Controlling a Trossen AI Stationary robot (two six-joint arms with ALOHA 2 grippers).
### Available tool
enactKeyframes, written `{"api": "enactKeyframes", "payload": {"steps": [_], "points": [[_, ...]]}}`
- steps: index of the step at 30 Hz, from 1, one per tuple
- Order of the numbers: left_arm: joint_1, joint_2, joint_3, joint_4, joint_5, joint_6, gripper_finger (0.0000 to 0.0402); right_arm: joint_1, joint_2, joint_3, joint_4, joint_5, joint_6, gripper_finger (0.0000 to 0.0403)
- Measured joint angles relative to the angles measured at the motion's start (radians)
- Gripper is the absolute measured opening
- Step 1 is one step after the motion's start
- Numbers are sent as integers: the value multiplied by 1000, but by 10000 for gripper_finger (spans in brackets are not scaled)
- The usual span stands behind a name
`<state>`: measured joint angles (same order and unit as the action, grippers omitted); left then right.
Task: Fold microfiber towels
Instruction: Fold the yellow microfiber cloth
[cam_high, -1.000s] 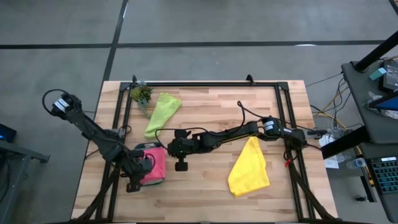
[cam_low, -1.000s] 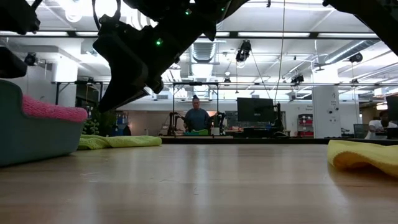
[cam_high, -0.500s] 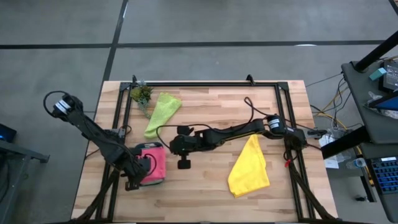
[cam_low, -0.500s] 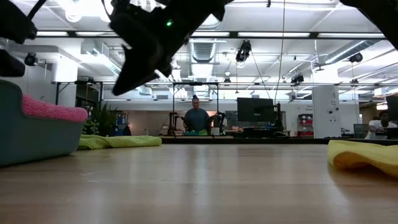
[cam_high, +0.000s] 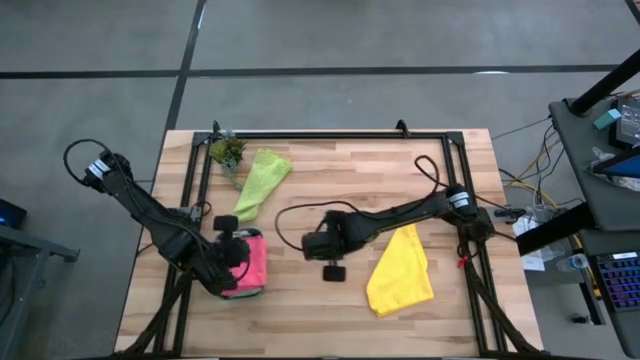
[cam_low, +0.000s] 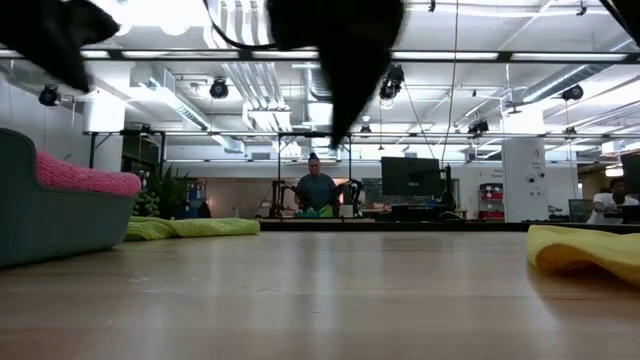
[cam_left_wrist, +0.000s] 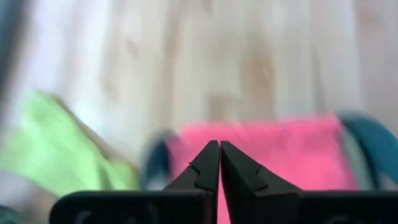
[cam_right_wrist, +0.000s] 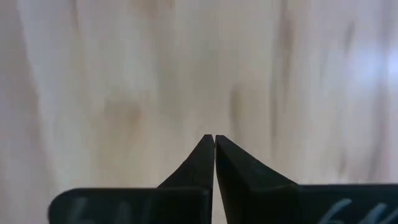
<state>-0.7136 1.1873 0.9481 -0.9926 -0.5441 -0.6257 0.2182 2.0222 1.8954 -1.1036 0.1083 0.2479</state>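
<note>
While our left gripper (cam_high: 232, 262) hangs clenched and empty over the pink towel (cam_high: 247, 263), which lies in the teal tray (cam_high: 243, 291) at the table's (cam_high: 330, 310) left front, our right gripper (cam_high: 312, 241) is clenched on nothing above bare wood near the middle. We see the lime green towel (cam_high: 257, 181) beside the potted plant (cam_high: 227, 152) at the back left. Our yellow towel (cam_high: 401, 270) lies crumpled at the right.

A robotics lab: exposed ceiling ducts (cam_low: 240, 85); monitors (cam_low: 408, 177) on benches; a second robot rig (cam_low: 312, 196) behind
</note>
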Motion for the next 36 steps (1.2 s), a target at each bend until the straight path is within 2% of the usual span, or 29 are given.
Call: {"api": "enactKeyframes", "payload": {"steps": [6, 10, 14, 20, 26, 31, 36], "points": [[0, 3, -6, 137, -315, 144, 0, 85, -15, 0, -270, -98, 365, 9], [0, 7, -6, 211, -434, 223, 0, 147, -17, 0, -355, -171, 585, 24], [0, 7, -6, 259, -452, 270, 0, 216, -17, 0, -348, -193, 715, 62], [0, 7, -8, 305, -452, 269, 0, 324, -15, -2, -285, -195, 848, 142], [0, 7, -8, 313, -452, 301, 0, 388, -13, -74, -125, -111, 1001, 203], [0, 7, -8, 340, -453, 375, 0, 390, -11, -195, 9, -105, 1042, 218], [0, 7, -8, 341, -458, 382, 0, 382, -10, -282, 91, -109, 1061, 219]]}}
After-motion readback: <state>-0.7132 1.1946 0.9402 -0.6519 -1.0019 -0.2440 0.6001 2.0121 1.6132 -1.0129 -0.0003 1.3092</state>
